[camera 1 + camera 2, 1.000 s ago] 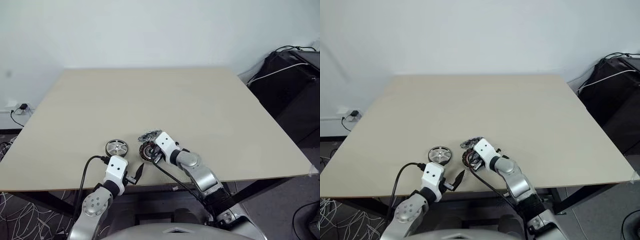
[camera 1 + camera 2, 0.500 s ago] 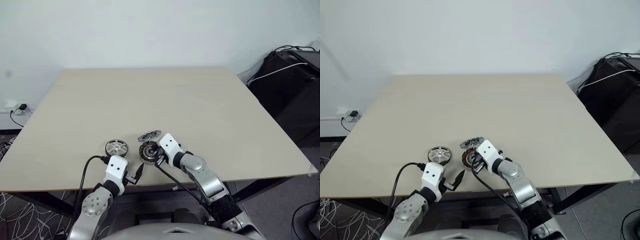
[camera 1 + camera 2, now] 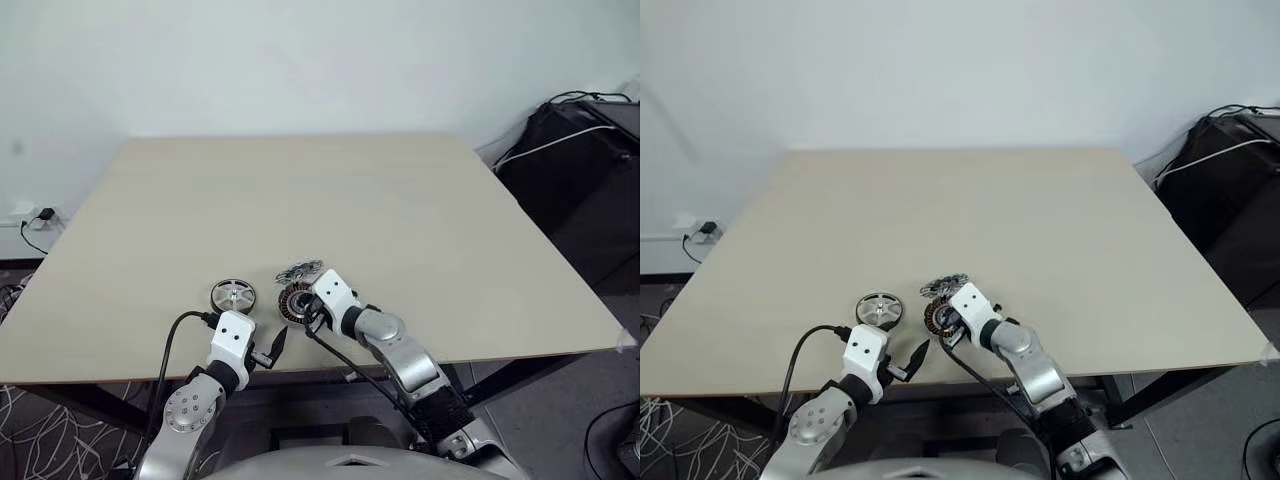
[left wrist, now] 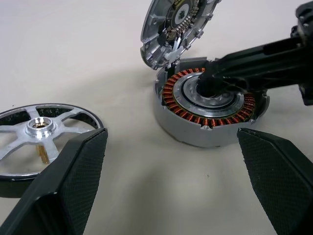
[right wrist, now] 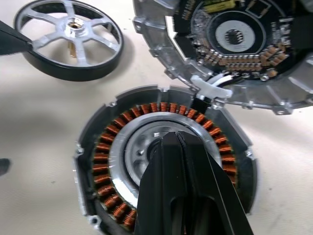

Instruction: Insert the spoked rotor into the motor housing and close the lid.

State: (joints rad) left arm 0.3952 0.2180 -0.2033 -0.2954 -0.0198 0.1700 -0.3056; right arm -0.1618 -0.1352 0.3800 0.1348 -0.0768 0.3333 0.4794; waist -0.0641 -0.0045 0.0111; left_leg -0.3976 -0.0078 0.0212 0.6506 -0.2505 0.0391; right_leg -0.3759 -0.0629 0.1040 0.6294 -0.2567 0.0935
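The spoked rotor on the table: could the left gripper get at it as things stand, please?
Probably yes. The spoked rotor lies flat on bare table just ahead of the open left gripper, nothing between them. The right gripper is shut over the motor housing, off to the side.

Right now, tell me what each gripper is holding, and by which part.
Nothing is held. The left gripper is open and empty; the right gripper is shut, its tips in the centre of the motor housing, clamping nothing.

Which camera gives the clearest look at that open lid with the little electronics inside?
The right wrist view: the lid faces it, showing its circuit board. The left wrist view catches it tilted, partly cut off. The head views show a small grey patch behind the motor housing.
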